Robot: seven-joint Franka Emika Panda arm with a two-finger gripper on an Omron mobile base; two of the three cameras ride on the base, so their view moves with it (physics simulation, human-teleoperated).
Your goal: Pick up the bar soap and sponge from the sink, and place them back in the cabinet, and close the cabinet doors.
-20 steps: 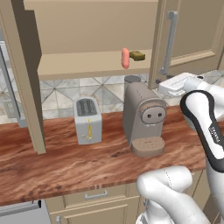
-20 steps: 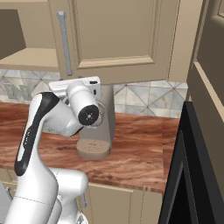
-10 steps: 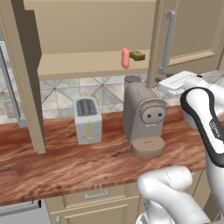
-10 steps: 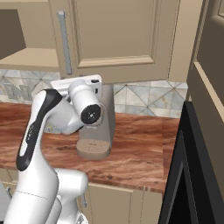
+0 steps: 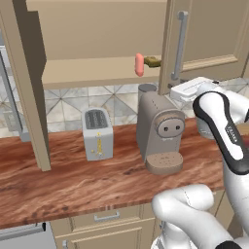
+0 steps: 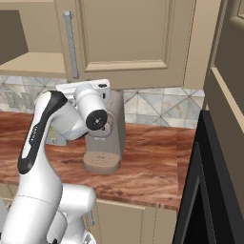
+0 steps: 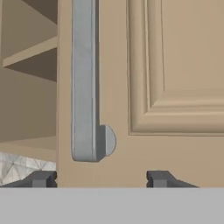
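Done: bar soap (image 5: 139, 64) and sponge (image 5: 152, 61) on the cabinet (image 5: 97, 73) shelf | Left: both cabinet doors (image 5: 206, 34) stand open | Claw (image 7: 100, 179): open, empty, at right door's lower edge.

The cabinet doors (image 7: 175, 87) look like matt tan painted wood; the bar handle (image 7: 84, 78) is brushed silver metal; the counter (image 5: 73, 180) is glossy reddish wood grain.
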